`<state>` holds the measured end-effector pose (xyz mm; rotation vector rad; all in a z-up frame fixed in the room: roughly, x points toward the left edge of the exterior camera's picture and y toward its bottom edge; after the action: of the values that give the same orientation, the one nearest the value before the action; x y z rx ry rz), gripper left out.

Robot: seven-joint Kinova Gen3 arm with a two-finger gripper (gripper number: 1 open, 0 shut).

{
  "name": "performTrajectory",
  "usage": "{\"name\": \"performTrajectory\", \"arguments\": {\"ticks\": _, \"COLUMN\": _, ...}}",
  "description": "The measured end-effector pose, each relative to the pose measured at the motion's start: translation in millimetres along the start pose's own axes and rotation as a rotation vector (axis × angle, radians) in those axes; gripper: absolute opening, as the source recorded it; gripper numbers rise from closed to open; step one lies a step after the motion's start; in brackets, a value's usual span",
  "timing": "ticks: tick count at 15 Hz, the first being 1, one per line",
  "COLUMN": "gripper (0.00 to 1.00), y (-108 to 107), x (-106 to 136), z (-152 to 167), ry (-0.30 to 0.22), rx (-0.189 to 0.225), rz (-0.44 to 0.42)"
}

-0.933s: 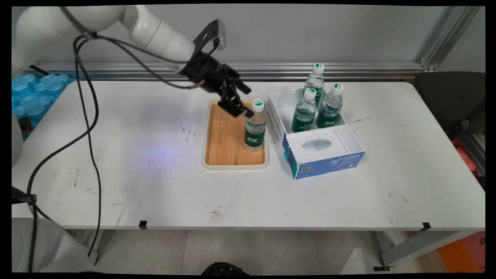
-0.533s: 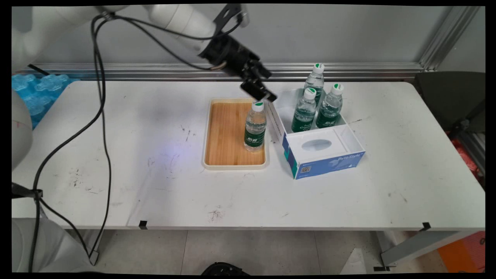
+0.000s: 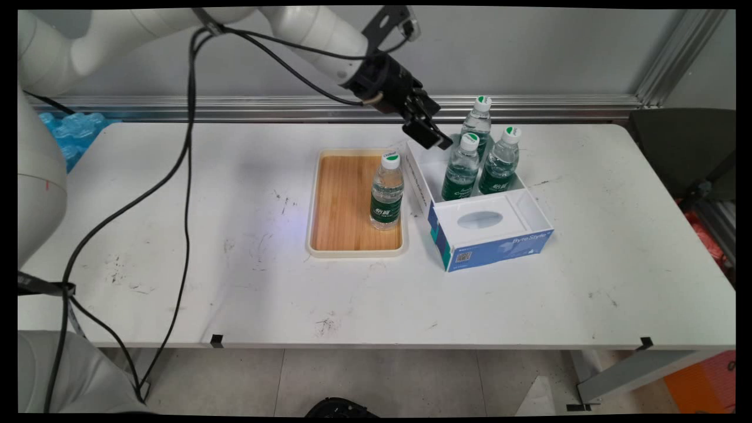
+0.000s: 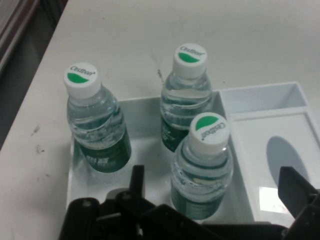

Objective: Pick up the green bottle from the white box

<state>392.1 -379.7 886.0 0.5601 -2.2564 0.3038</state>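
1. A moment ago the gripper point(image 3: 433, 141) was right by the cap of the bottle on the tray point(image 3: 387, 191). Now it has moved up and to the right in the main view and hangs over the back corner of the white box point(image 3: 531, 211).
2. That bottle stands alone and upright on the wooden tray point(image 3: 341, 205), in the middle of the picture. Nothing is touching it.
3. The gripper holds nothing. In the hand view its two fingers point(image 4: 295, 187) stand wide apart.
4. Three more bottles stand upright in the box. The nearest bottle point(image 4: 202, 165) sits between the fingers in the hand view, lower down than they are.
5. The arm comes in from the upper left and slants down to the right, with black cables point(image 3: 188, 135) hanging from it.
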Motion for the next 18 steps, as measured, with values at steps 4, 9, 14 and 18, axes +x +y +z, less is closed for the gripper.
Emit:
{"name": "performTrajectory", "arguments": {"ticks": 4, "gripper": 1.00, "y": 0, "x": -4, "z": 32, "ry": -0.011, "rx": 0.015, "rz": 0.006}}
{"name": "performTrajectory", "arguments": {"ticks": 9, "gripper": 1.00, "y": 0, "x": -9, "z": 62, "ry": -0.014, "rx": 0.026, "rz": 0.013}}
{"name": "performTrajectory", "arguments": {"ticks": 14, "gripper": 1.00, "y": 0, "x": -15, "z": 84, "ry": -0.015, "rx": 0.039, "rz": 0.015}}
{"name": "performTrajectory", "arguments": {"ticks": 18, "gripper": 0.00, "y": 1, "x": -18, "z": 94, "ry": -0.009, "rx": 0.042, "rz": 0.013}}
